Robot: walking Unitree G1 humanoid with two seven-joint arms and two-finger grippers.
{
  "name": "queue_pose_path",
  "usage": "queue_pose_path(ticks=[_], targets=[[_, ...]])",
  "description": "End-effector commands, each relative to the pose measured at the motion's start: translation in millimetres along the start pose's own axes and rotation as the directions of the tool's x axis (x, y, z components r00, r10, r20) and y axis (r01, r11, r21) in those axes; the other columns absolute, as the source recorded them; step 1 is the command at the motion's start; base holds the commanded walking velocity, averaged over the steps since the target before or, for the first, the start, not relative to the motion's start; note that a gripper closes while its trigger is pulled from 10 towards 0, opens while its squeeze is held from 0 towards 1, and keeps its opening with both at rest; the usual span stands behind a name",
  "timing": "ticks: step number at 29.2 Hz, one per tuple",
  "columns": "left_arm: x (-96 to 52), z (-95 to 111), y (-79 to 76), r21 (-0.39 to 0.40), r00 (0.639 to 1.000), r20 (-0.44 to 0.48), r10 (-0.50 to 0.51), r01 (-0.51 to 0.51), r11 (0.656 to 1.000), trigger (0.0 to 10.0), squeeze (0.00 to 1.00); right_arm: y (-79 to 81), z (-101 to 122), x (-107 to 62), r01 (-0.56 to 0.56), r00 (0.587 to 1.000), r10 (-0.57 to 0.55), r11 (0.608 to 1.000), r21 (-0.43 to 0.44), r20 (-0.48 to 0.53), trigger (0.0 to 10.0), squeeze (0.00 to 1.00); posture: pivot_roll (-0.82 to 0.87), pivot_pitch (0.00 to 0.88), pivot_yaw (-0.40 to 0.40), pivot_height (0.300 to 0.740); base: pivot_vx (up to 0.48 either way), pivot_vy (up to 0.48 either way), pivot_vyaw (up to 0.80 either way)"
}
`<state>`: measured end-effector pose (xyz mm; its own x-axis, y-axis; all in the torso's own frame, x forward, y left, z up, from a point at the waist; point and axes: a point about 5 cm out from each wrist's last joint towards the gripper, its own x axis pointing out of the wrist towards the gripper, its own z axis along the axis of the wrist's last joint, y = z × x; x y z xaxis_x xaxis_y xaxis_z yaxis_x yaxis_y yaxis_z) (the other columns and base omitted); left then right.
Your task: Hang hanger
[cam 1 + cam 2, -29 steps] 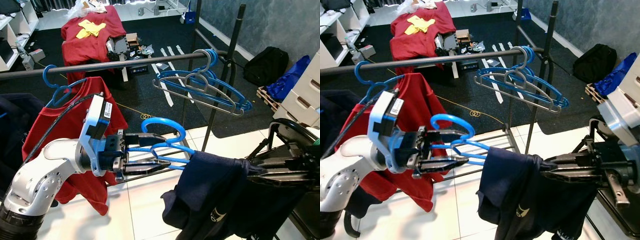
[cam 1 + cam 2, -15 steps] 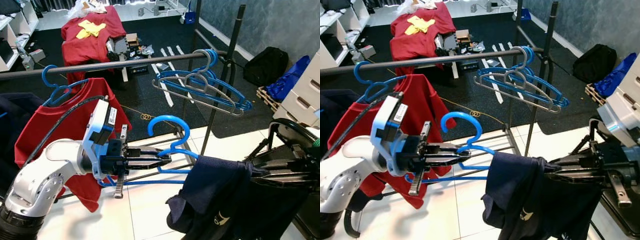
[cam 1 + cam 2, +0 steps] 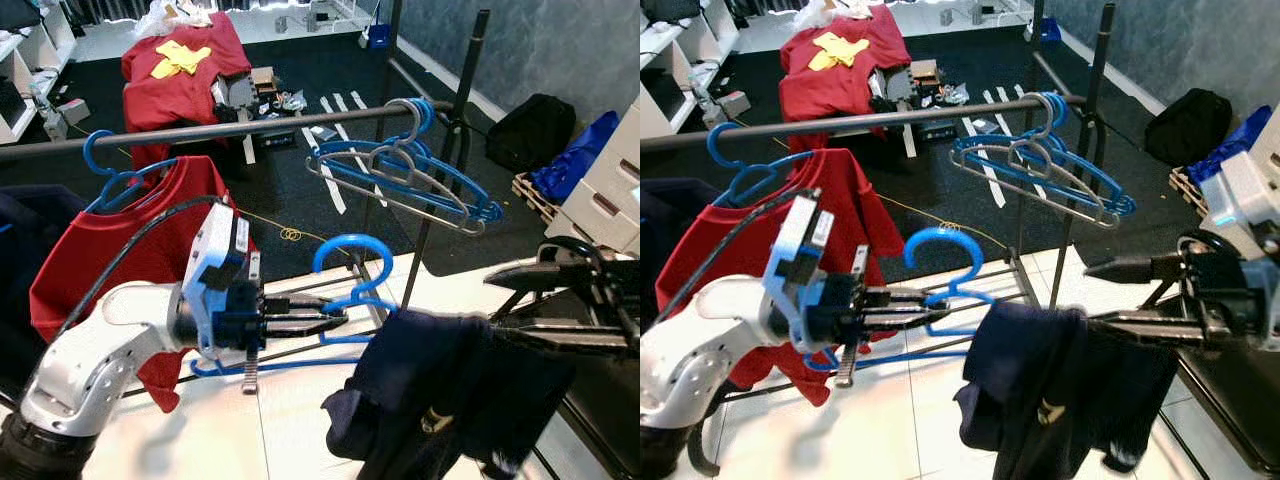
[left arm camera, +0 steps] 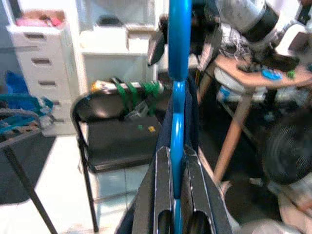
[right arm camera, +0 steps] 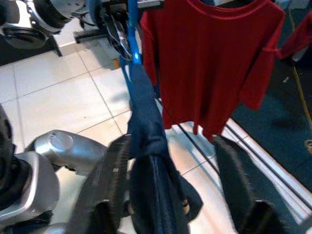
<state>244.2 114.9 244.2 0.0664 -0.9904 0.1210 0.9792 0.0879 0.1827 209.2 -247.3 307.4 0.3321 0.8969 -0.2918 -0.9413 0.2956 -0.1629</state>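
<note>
My left gripper [image 3: 335, 321] is shut on the neck of a blue hanger [image 3: 345, 252], whose hook stands upright below the dark rail [image 3: 200, 130]. In the left wrist view the fingers [image 4: 163, 195] clamp the blue stem. A navy shirt [image 3: 440, 390] hangs on this hanger and sags toward the floor. My right gripper [image 3: 495, 302] is open at the shirt's right shoulder, upper finger lifted and lower finger in front of the cloth. Through the right wrist view the navy shirt [image 5: 146, 146] runs between the two spread fingers [image 5: 234, 180].
A red shirt [image 3: 130, 230] on a blue hanger hangs at the rail's left. Several empty hangers [image 3: 400, 180] hang at its right end by the rack post [image 3: 450, 140]. A black chair [image 3: 600, 400] stands at right; a red-covered table [image 3: 180, 70] and clutter lie behind.
My right gripper has opened, its upper finger lifted off the navy shirt, and the shirt has sagged. My left gripper has kept the blue hanger in about the same place.
</note>
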Motion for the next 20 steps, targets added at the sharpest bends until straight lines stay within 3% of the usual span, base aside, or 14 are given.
queue_pose_path(ticks=[1, 4, 6, 7, 9, 10, 12, 13, 14, 16, 17, 18, 19, 20], targets=[[0.7, 9, 2.7, 0.002, 0.996, 0.081, 0.026, -0.026, 1.0, 0.0, 0.0, -4.0, 2, -1.8, 0.05, 0.999, -0.049, 0.998, -0.034, 0.02, 10.0, 1.0, -0.07, 0.124, 0.034, 0.74, 0.0, 0.0, 0.0], [1.2, 10, 4.6, -0.004, 0.993, 0.105, 0.051, -0.051, 0.999, 0.0, 0.0, -7.5, 4, -4.7, 0.093, 0.995, -0.091, 0.995, -0.046, 0.041, 10.0, 1.0, -0.07, 0.124, 0.033, 0.74, 0.0, 0.0, 0.0], [0.9, 11, 11.1, -0.02, 0.979, 0.161, 0.126, -0.124, 0.992, 0.0, 0.0, -14.4, 13, -14.3, 0.208, 0.971, -0.198, 0.976, -0.07, 0.133, 10.0, 0.99, -0.07, 0.126, 0.031, 0.74, 0.0, 0.0, 0.0], [0.9, 11, 11.1, -0.02, 0.979, 0.161, 0.126, -0.124, 0.992, 0.0, 0.0, -14.4, 13, -14.3, 0.208, 0.971, -0.198, 0.976, -0.07, 0.133, 10.0, 0.99, -0.07, 0.126, 0.031, 0.74, 0.0, 0.0, 0.0], [1.6, 14, 21.1, -0.037, 0.946, 0.224, 0.235, -0.232, 0.972, 0.0, 0.0, -20.0, 32, -27.5, 0.371, 0.891, -0.328, 0.925, -0.086, 0.313, 10.0, 0.94, -0.08, 0.13, 0.031, 0.74, 0.0, 0.0, 0.0], [1.6, 14, 21.1, -0.037, 0.946, 0.224, 0.235, -0.232, 0.972, 0.0, 0.0, -20.0, 32, -27.5, 0.371, 0.891, -0.328, 0.925, -0.086, 0.313, 10.0, 0.94, -0.08, 0.13, 0.031, 0.74, 0.0, 0.0, 0.0], [1.9, 15, 24.0, -0.041, 0.933, 0.24, 0.267, -0.265, 0.963, 0.0, 0.0, -20.9, 38, -31.8, 0.42, 0.853, -0.362, 0.904, -0.081, 0.377, 10.0, 0.94, -0.08, 0.13, 0.031, 0.74, 0.0, 0.0, 0.0], [2.4, 17, 27.6, -0.047, 0.916, 0.261, 0.304, -0.302, 0.952, 0.0, 0.0, -17.2, 51, -37.6, 0.451, 0.761, -0.365, 0.892, -0.033, 0.537, 10.0, 0.77, -0.08, 0.131, 0.03, 0.74, 0.0, 0.0, 0.0], [2.9, 18, 30.7, -0.049, 0.901, 0.277, 0.333, -0.333, 0.942, 0.0, 0.0, -10.6, 58, -39.1, 0.436, 0.696, -0.337, 0.9, -0.001, 0.635, 10.0, 0.57, -0.08, 0.13, 0.032, 0.74, 0.0, 0.0, 0.0], [2.9, 18, 30.7, -0.049, 0.901, 0.277, 0.333, -0.333, 0.942, 0.0, 0.0, -10.6, 58, -39.1, 0.436, 0.696, -0.337, 0.9, -0.001, 0.635, 10.0, 0.57, -0.08, 0.13, 0.032, 0.74, 0.0, 0.0, 0.0], [2.8, 20, 33.6, -0.054, 0.886, 0.294, 0.359, -0.36, 0.932, 0.0, 0.0, -2.0, 58, -33.6, 0.386, 0.667, -0.293, 0.922, 0.019, 0.684, 10.0, 0.16, -0.08, 0.132, 0.031, 0.74, 0.0, 0.0, 0.0], [2.8, 20, 33.6, -0.054, 0.886, 0.294, 0.359, -0.36, 0.932, 0.0, 0.0, -2.0, 58, -33.6, 0.386, 0.667, -0.293, 0.922, 0.019, 0.684, 10.0, 0.16, -0.08, 0.132, 0.031, 0.74, 0.0, 0.0, 0.0], [2.8, 23, 35.7, -0.054, 0.875, 0.305, 0.377, -0.379, 0.924, 0.0, 0.0, 4.1, 55, -27.7, 0.354, 0.663, -0.272, 0.935, 0.029, 0.698, 10.0, 0.0, -0.08, 0.132, 0.033, 0.74, 0.0, 0.0, 0.0], [2.8, 23, 35.7, -0.054, 0.875, 0.305, 0.377, -0.379, 0.924, 0.0, 0.0, 4.1, 55, -27.7, 0.354, 0.663, -0.272, 0.935, 0.029, 0.698, 10.0, 0.0, -0.08, 0.132, 0.033, 0.74, 0.0, 0.0, 0.0]])
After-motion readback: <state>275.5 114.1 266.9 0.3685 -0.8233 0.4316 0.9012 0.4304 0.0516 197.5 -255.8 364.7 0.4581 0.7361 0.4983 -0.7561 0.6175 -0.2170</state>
